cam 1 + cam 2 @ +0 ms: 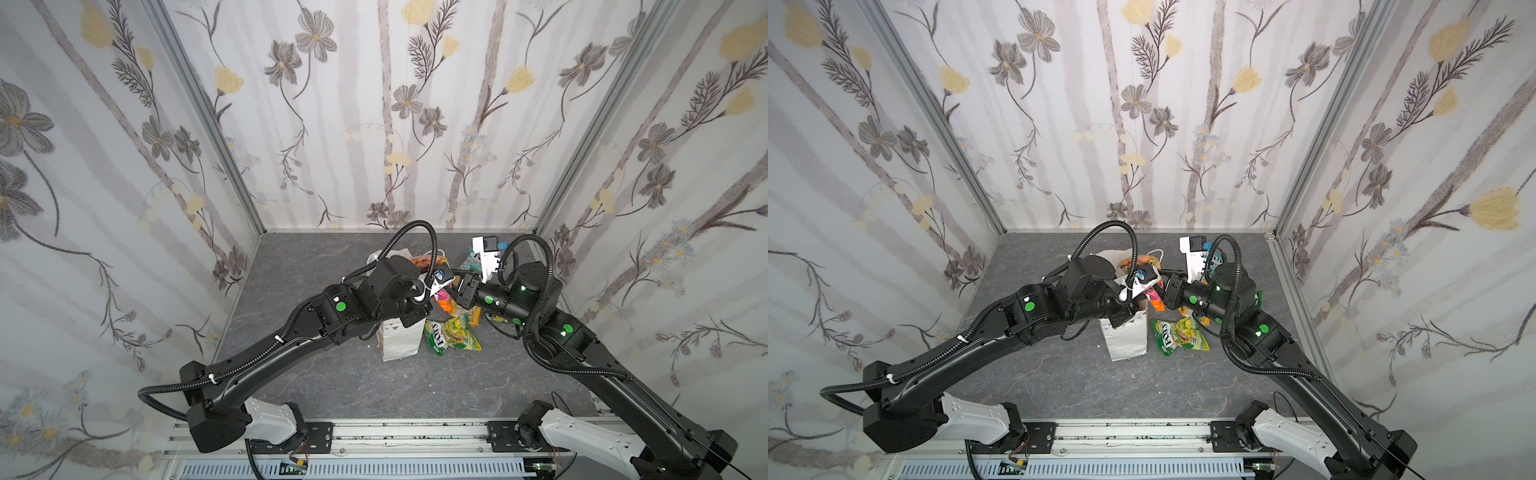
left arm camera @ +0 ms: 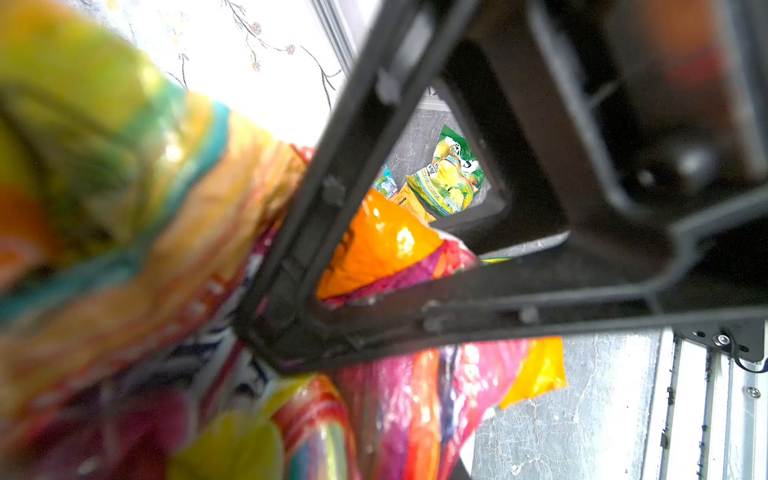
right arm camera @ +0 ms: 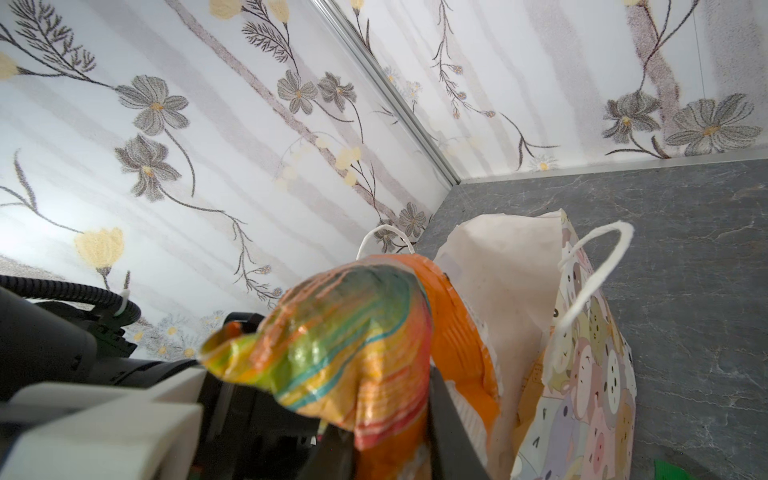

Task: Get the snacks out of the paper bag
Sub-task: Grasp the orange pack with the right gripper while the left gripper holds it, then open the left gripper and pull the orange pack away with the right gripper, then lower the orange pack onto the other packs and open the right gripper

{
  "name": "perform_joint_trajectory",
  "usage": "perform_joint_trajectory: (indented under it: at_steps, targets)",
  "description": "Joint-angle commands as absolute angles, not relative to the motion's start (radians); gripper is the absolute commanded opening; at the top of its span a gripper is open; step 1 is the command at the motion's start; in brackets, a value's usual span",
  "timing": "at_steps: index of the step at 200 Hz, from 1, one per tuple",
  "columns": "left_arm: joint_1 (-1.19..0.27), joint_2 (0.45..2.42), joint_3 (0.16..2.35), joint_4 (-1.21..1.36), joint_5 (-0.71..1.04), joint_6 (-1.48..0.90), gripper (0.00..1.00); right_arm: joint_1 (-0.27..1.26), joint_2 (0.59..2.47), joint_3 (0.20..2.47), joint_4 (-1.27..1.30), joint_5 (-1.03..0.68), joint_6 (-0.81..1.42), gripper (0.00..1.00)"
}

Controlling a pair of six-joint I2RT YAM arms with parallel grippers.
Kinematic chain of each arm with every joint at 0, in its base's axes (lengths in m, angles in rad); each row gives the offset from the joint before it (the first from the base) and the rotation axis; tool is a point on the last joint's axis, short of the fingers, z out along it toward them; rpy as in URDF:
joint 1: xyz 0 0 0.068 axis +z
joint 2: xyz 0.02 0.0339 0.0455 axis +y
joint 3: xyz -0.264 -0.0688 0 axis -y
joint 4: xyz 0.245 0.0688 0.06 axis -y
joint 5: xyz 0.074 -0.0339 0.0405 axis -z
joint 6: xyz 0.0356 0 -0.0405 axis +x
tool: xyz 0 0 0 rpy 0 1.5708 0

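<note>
Both top views are bright and diffusely lit. The patterned walls (image 1: 124, 174) look pale and slightly washed, and the grey worktop (image 1: 316, 374) carries only faint, soft shadows under the arms. Wide-angle distortion bows the wall corners outward toward the frame edges.

In the left wrist view the walls blow out to white. The nearest packet (image 2: 104, 199) is a heavy smear of blur, and the left gripper (image 2: 274, 332) is a dark, soft silhouette. Glare spots sit on the orange pouch (image 2: 378, 245), and only the far yellow-green packet (image 2: 449, 183) is crisp.

In the right wrist view the striped packet (image 3: 345, 340) shows foil sheen. The white housing (image 3: 104, 428) by the lens is unfocused, and the paper bag (image 3: 590, 374) is sharp.
</note>
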State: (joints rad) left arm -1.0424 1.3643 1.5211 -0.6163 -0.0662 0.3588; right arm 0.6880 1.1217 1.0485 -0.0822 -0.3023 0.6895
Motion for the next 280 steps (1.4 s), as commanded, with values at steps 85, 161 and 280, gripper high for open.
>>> perform_joint_trajectory:
  at_steps: [85,161,280]
  targets:
    - [-1.066,1.188,1.397,-0.381,-0.051,0.316,0.63,0.577,1.028,1.045,0.118,-0.357,0.846,0.00]
    - [-1.074,1.084,1.299,-0.369,-0.139,0.146,0.90,0.207,0.854,0.886,0.097,-0.429,0.955,0.00]
    - [-1.075,1.064,1.332,-0.558,-0.150,-0.112,1.00,-0.273,0.824,0.343,0.284,-0.625,1.055,0.00]
